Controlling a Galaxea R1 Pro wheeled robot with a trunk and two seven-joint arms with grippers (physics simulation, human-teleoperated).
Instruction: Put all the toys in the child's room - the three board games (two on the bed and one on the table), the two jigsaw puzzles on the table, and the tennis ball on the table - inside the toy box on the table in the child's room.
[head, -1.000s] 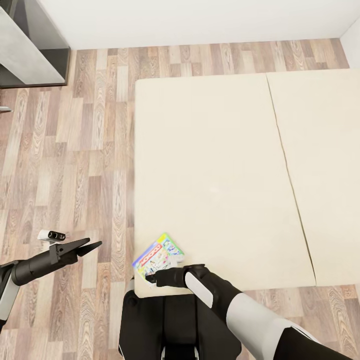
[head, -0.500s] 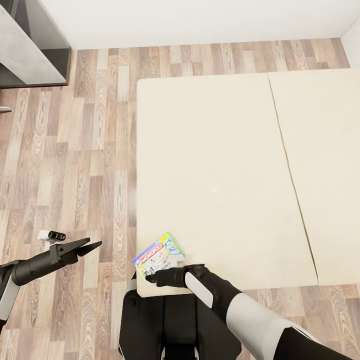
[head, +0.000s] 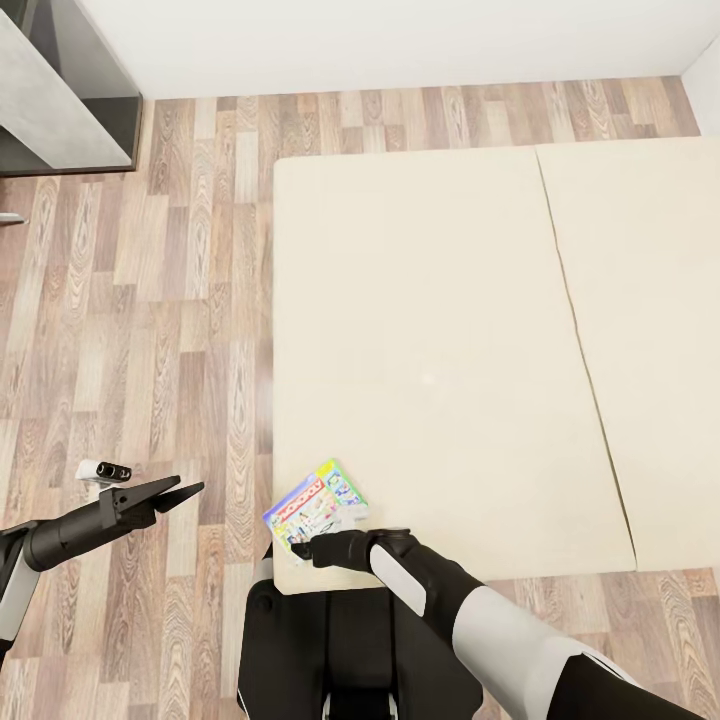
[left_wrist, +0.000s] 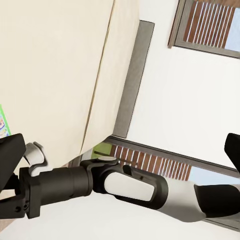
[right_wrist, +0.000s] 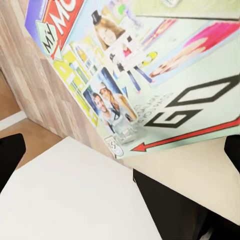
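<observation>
The colourful flat cardboard board game box (head: 315, 507) lies on the near left corner of the wide cream mattress of the bed (head: 440, 300), tilted, its near corner close to the bed's near edge. Over the last second it has shifted slightly farther away on the mattress, while the black right gripper (head: 305, 549) has barely moved, only slightly forward, its tip now at the box's near edge; whether it touches cannot be told from the head view. In the right wrist view the printed lid (right_wrist: 150, 75) looms close, with dark finger ends at the two edges of the frame, so the jaws stand apart and hold nothing. By my reading, the grasp is being lined up and is not yet made; this game has still to go to the toy box.

To the left, over the wood-plank floor (head: 160, 300), the black left gripper (head: 178, 491) hangs with its fingers wide open and empty. A grey and black cabinet (head: 60, 90) stands far left by the white wall (head: 400, 40). Nothing lies between claw and box; the flat lid, low on the mattress, may prove awkward to pinch.
</observation>
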